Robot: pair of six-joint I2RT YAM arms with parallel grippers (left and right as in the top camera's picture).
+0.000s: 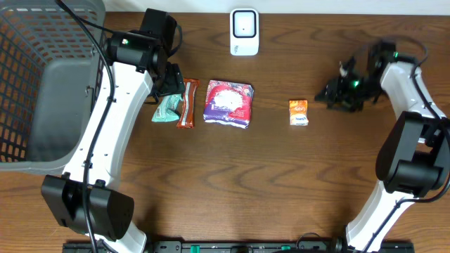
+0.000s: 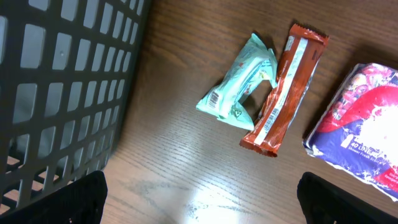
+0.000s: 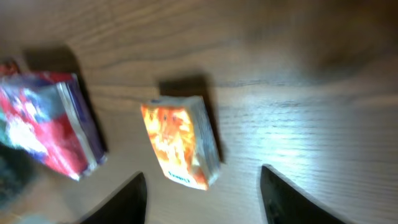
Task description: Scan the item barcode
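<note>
The desk (image 1: 281, 183) is dark brown wood with a bit of shine on it. A big grey basket (image 1: 28, 84) sits at the left end. A white scanner (image 1: 244, 31) stands at the far edge, in the middle. Four snacks lie in a row across the middle: a mint green packet (image 1: 167, 109), a red-brown bar (image 1: 187, 104) touching it, a purple and red packet (image 1: 228, 104), and then a small orange packet (image 1: 299, 112) off by itself on the right. The orange packet lies flat on the wood, just left of the right claw (image 3: 202, 198). That claw has its two fingers apart and nothing between them, and it is not touching the packet. The left claw (image 2: 200, 202) hangs over the green packet and the bar, spread very wide, holding nothing.
</note>
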